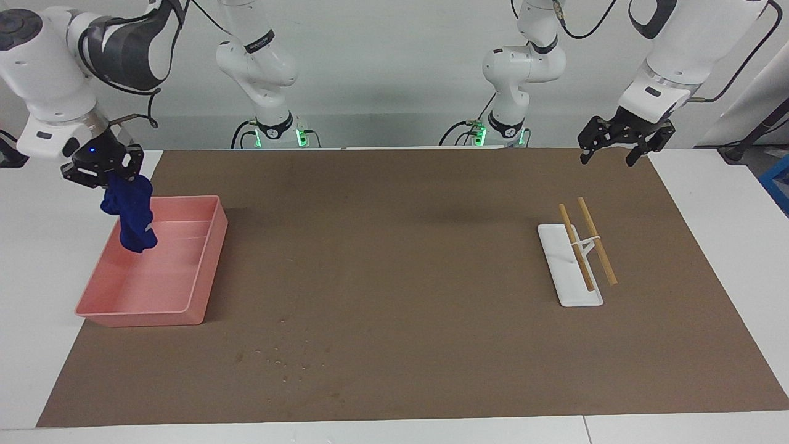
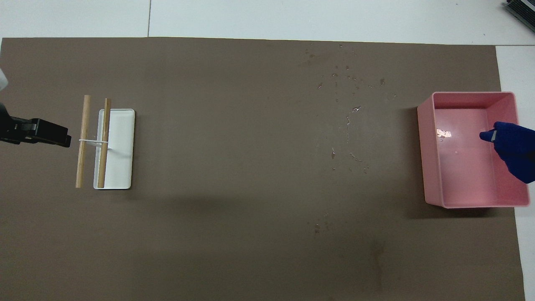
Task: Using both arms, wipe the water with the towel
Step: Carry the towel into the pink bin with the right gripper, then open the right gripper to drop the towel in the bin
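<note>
Facing view: right gripper (image 1: 106,174) hangs over the outer edge of the pink bin (image 1: 203,259), at the right arm's end of the table, roughly 9 o'clock from the table centre. Its fingers are pressed together, pinching the top of the towel (image 1: 131,211). The navy cloth dangles in a narrow bunch, its lower end in front of the bin's interior; whether it touches the bin floor cannot be told. Left gripper (image 1: 616,150) hangs over the brown mat (image 1: 400,246) at its corner near the left arm's base, about 2 o'clock from centre, fingers spread and holding nothing; that arm waits. White slab (image 1: 564,271) with two wooden sticks (image 1: 596,240) lies on the mat at about 3 o'clock. Water droplets (image 1: 283,357) sit on the mat at about 7 o'clock, farther from the robots than the bin.

Overhead view: the right arm's body is out of frame; only the towel (image 2: 512,148) shows, entering at the picture's edge over the bin (image 2: 430,159), with a small pale tag at its tip. The left gripper (image 2: 37,133) appears only as a dark block near the sticks (image 2: 83,140) and slab (image 2: 119,146). The droplets (image 2: 347,121) read more clearly here, scattered at about 1 o'clock, beside the bin. A bright glint marks the bin floor.

No legible writing or brand appears in either view.
</note>
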Robot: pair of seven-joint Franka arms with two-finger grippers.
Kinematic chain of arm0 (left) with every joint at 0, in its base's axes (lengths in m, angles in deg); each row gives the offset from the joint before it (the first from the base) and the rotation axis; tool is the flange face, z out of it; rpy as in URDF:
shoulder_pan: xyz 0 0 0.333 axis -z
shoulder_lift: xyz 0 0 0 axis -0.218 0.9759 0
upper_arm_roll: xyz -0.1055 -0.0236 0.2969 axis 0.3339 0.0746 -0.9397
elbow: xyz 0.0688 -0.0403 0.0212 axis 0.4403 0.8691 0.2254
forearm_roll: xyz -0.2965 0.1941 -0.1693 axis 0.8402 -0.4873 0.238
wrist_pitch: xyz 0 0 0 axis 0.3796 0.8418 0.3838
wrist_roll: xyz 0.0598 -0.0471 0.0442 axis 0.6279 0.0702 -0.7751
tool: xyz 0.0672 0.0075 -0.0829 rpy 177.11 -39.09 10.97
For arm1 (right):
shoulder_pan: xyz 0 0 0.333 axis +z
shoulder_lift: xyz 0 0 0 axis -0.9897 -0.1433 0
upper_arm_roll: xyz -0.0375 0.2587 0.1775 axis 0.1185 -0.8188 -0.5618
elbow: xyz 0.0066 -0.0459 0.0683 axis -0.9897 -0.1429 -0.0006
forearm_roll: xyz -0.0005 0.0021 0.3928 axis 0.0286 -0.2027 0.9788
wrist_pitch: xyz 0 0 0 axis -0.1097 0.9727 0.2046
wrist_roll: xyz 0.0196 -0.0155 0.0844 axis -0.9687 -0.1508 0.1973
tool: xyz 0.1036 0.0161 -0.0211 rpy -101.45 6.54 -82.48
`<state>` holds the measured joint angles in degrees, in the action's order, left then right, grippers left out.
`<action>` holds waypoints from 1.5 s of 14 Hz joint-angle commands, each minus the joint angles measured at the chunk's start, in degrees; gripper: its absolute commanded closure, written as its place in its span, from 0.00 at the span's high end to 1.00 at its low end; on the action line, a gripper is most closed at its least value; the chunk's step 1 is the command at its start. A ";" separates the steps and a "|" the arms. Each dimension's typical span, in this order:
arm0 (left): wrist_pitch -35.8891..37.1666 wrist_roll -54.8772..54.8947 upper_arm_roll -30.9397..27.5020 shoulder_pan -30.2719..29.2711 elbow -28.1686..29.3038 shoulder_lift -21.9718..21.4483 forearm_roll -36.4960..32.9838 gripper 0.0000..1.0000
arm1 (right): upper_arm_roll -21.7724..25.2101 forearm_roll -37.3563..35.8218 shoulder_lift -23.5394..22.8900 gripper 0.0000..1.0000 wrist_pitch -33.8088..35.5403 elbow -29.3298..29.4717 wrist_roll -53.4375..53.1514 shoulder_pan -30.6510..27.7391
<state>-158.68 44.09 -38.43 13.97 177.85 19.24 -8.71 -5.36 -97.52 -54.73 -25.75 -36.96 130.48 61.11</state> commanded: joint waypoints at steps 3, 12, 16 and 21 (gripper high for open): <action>0.53 0.29 0.11 -0.14 1.33 -1.34 -0.62 1.00 | -0.92 -1.10 0.59 0.00 -12.88 -10.01 1.26 -1.23; 0.53 0.29 0.11 -0.14 1.33 -1.34 -0.53 1.00 | -2.67 6.70 0.14 1.00 -9.28 -4.23 -0.67 1.13; 0.53 0.29 0.11 -0.14 1.33 -1.34 -0.53 1.00 | -2.86 8.30 0.48 1.00 -2.01 2.02 -15.84 10.08; 0.53 0.29 0.11 -0.14 1.33 -1.34 -0.62 1.00 | -3.91 8.47 1.10 1.00 9.43 9.41 -28.88 15.99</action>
<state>-158.67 44.09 -38.43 13.97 177.85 19.23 -8.71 -9.14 -90.08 -53.37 -18.28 -28.68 103.88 77.63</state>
